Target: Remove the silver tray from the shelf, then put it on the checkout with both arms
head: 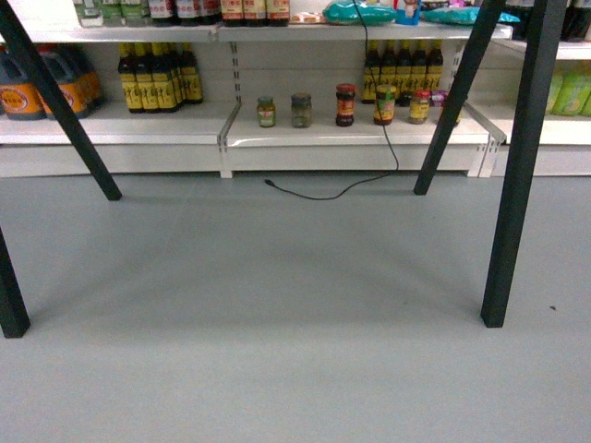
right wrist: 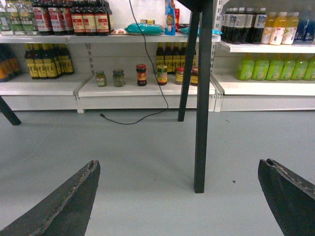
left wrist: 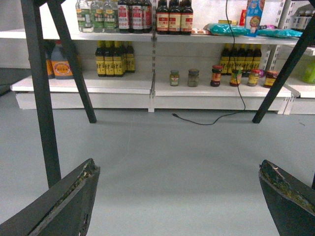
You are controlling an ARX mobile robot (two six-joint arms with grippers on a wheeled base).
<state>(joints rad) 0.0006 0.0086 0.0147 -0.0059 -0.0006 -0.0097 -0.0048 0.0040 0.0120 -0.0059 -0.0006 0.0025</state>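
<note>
Grey floor (head: 277, 323) lies beneath both wide-spread, empty claws, left claw (left wrist: 177, 196) and right claw (right wrist: 177, 196); beyond stand dark frame legs (head: 512, 185), then the jar-lined shelf (head: 351, 134). No silver tray shows in any view, so locating it comes before any reach.

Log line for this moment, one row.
tray: not in view | left gripper: jaws open, empty | right gripper: jaws open, empty | facing: shelf
</note>
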